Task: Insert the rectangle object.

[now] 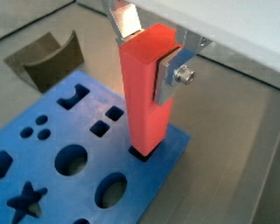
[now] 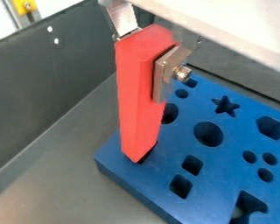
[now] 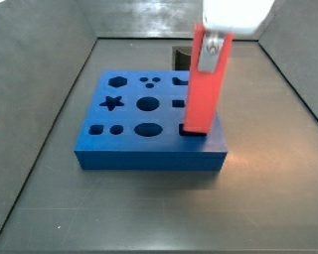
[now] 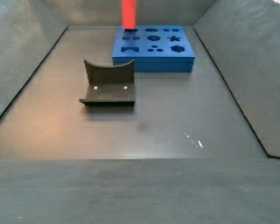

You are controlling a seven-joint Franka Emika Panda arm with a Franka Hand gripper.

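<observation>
- The dark olive block (image 4: pixel 108 83) lies on the floor, well apart from the blue block (image 3: pixel 122 124).
- The gripper (image 1: pixel 154 54) pinches the upright rectangle object (image 1: pixel 149 92), whose lower end is just above a slot at the blue block's corner.

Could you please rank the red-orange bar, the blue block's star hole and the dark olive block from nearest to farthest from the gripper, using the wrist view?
1. Red-orange bar, held in the gripper.
2. Star hole, on the blue block.
3. Dark olive block, on the floor beyond the blue block.
</observation>
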